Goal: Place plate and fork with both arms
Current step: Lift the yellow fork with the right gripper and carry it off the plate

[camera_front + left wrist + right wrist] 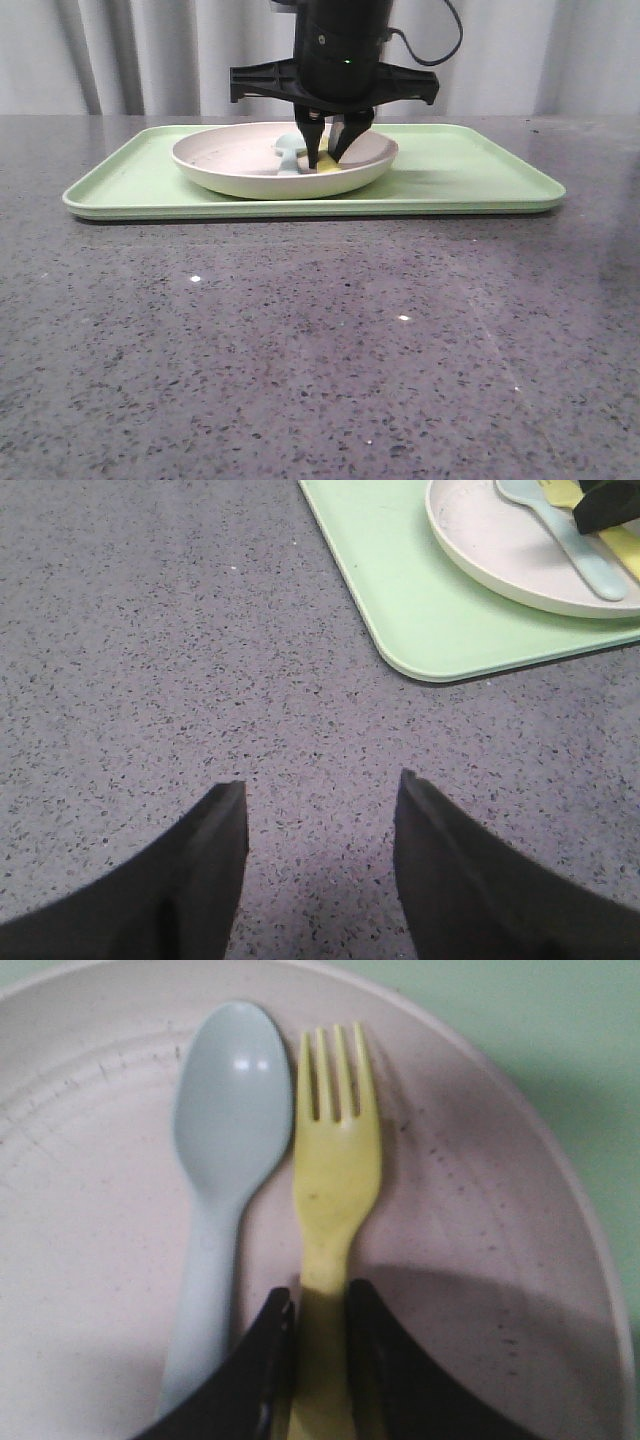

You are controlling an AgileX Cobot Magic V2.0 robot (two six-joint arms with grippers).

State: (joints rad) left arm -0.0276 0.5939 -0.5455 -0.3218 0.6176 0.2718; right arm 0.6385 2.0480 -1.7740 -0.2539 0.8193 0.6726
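The cream-white plate (230, 165) sits near the middle of a light green tray (470, 170). The yellow fork (335, 1175) lies in the plate, tines pointing away from the wrist camera. My right gripper (320, 1305) is down in the plate, its jaws closed against both sides of the fork's handle; in the front view it (330, 155) reaches into the plate's right part. My left gripper (320, 790) is open and empty over bare table, well short of the tray's corner (400, 590). The plate (480, 540) shows far off in the left wrist view.
A pale blue-grey spoon (230, 1100) lies in the plate right beside the fork, parallel to it. The tray stands at the back of the grey speckled table (320, 340); its right end holds nothing.
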